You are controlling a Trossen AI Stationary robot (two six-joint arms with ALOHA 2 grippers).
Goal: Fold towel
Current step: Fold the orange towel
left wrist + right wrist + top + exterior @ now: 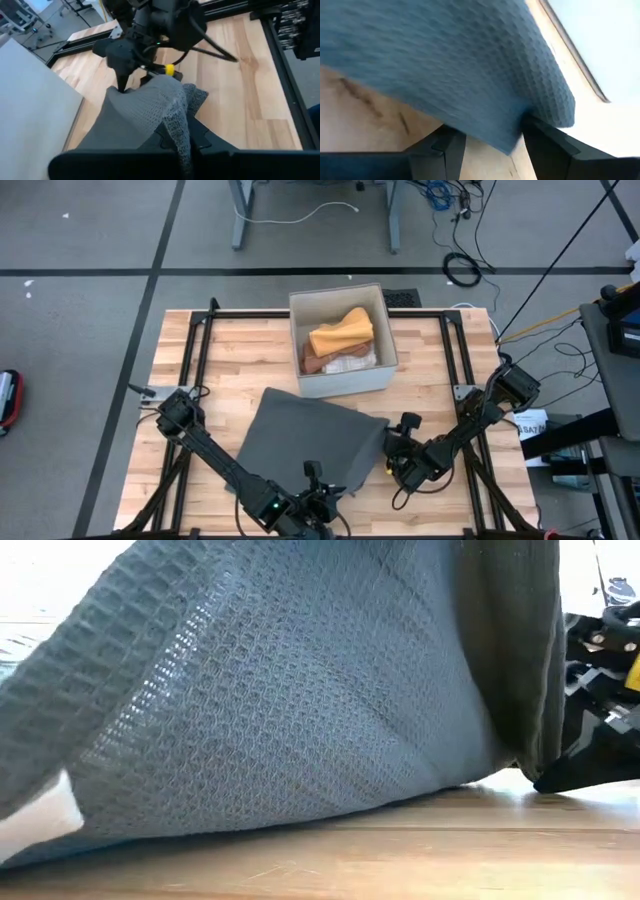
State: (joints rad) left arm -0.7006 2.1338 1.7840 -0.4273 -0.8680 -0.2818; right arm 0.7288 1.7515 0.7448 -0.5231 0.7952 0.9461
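A grey waffle-weave towel (305,442) lies in the middle of the wooden table, and its near part is raised off the boards like a tent (300,690). My left gripper (320,496) is at the towel's near edge, shut on it. My right gripper (392,448) stands open at the towel's right corner. In the right wrist view that corner (530,120) hangs between its two fingers. The left wrist view shows the right gripper (123,75) pointing down at the cloth's far side. My left gripper pinches a bunched fold of the towel's near edge (176,116) between its two fingers, coming in slanting down from the near left. The cloth is lifted there and slopes down to the table; how many layers are held I cannot tell. My right gripper has one finger (540,137) up against the towel's corner edge (526,116), and the other finger stands apart from the cloth. It comes slanting down from the table's right. The corner hangs just above the boards.
A white bin (342,380) holding yellow and brown cloths stands just behind the towel at the table's far middle. A black frame rail (450,330) runs around the table. Bare boards (440,500) show to the right and near side.
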